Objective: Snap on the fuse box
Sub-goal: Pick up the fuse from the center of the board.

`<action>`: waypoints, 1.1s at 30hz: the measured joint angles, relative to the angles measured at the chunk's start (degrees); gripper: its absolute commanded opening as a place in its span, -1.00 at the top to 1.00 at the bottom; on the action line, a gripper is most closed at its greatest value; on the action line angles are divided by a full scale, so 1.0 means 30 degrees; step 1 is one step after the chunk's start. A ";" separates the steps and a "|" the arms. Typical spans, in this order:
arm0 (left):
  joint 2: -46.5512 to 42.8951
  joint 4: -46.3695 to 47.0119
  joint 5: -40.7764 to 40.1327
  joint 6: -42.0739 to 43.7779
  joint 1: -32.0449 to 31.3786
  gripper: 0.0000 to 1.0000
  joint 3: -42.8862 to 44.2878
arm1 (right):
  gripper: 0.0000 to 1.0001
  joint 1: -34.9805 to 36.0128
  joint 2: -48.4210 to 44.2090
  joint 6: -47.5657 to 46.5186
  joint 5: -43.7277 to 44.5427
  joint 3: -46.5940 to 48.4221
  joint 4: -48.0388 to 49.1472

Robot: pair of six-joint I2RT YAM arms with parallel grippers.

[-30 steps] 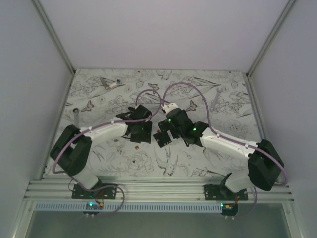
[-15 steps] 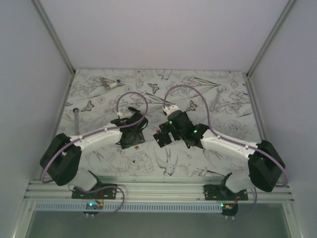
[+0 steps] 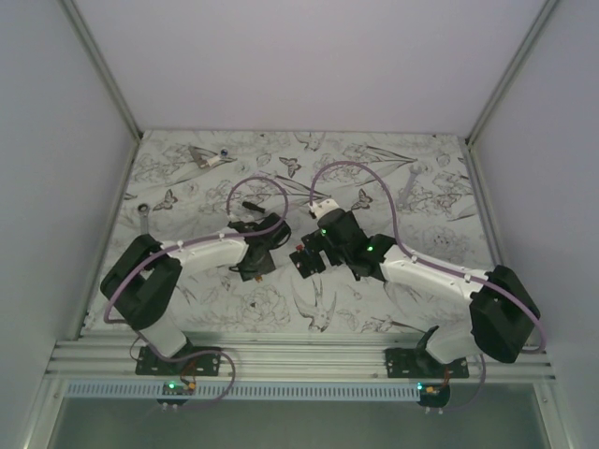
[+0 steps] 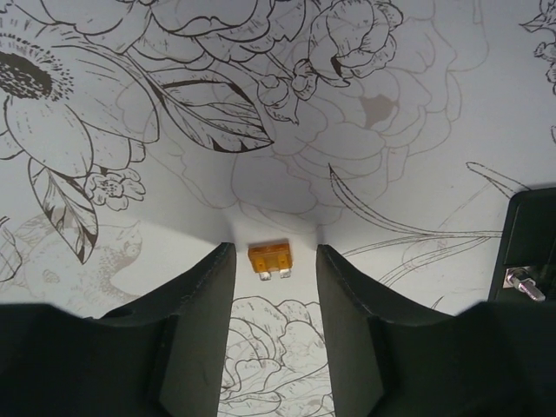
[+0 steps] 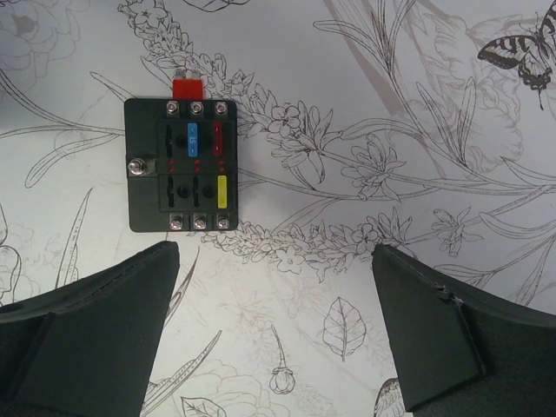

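Fuse box (image 5: 182,165) lies flat on the table (image 5: 452,113), slots up, at about 11 o'clock in the right wrist view. Three slots are filled: blue fuse (image 5: 192,139), red fuse (image 5: 218,139), yellow fuse (image 5: 221,191). The rest look empty. A loose red fuse (image 5: 187,89) lies on the table touching the box's 12 o'clock edge, not seated. No cover is visible in any view.

Progress, my read: partway. Some fuses are in and at least two are still out. If a lid is meant to snap on, that's not started.

Right gripper (image 5: 274,252) is spread fully wide and holds nothing. It hovers above the table with the box up-left of it, around 11 o'clock, near but outside the jaws and not touching.

Left gripper (image 4: 271,265) is about half open, with an amber fuse (image 4: 269,258) lying on the table between the fingertips. There's a gap on both sides, so no grip yet. A black corner with a screw (image 4: 528,248) shows at 3 o'clock in that view. It's probably the box, which would put it just beside the left gripper, apart from it.

Top view: both grippers are near the table centre, the right at 3 o'clock of the left. The box is mostly visible there.
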 measured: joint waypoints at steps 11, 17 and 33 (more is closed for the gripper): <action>0.0248 0.0000 0.0153 -0.0634 0.0000 0.29 0.0015 | -1.00 -0.0044 0.0000 0.0007 -0.0007 0.0000 0.0007; 0.0109 -0.0022 0.0153 -0.0845 0.0000 0.43 -0.0175 | -1.00 -0.0087 0.0000 0.0007 -0.0007 0.0000 0.0029; -0.0510 -0.0044 0.0525 0.1457 0.0000 0.73 0.0321 | -0.99 -0.0612 -0.0313 0.0051 -0.1144 -0.0138 0.0262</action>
